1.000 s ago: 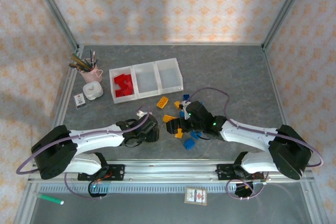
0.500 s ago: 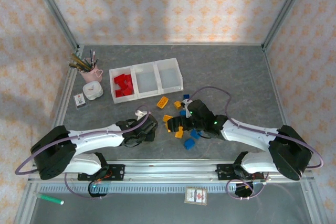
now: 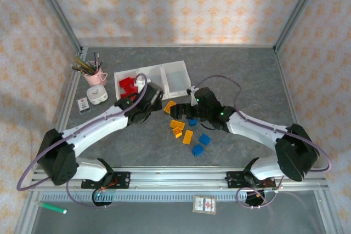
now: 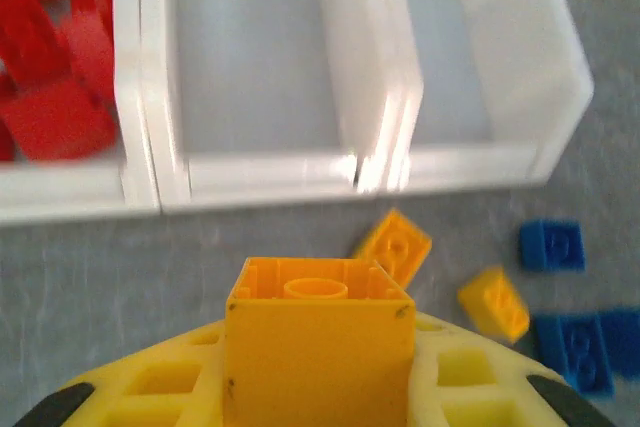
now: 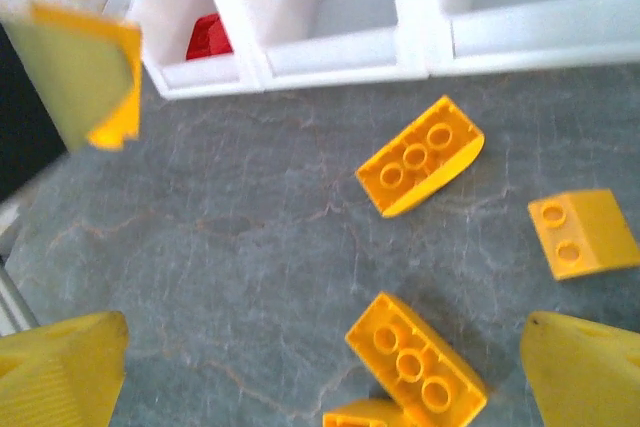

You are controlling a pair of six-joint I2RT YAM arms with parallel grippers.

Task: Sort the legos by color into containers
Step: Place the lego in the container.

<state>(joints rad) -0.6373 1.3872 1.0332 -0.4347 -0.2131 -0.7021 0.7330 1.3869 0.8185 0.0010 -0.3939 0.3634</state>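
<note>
Legos in yellow-orange and blue lie loose near the middle of the grey table. The containers, three white bins joined in a row, sit at about eleven o'clock from them. The bin at the nine o'clock end holds red bricks. The middle bin and the bin at the three o'clock end show bare floors in the left wrist view.

The left gripper sits at the row's near wall, by the middle bin. It is pinching a yellow-orange brick whose hollow side faces the wrist camera. Beyond that brick, at about one o'clock in the wrist view, two more yellow-orange pieces rest on the table. Blue ones lie further round toward three o'clock.

The right gripper hangs over the loose pile with its fingers spread wide and nothing between them. In the right wrist view, four yellow-orange bricks lie on the table below it, some hollow side up, and the row's near wall crosses at twelve o'clock.

A pink cup of pens stands at nine o'clock from the bins, near the table's edge.
</note>
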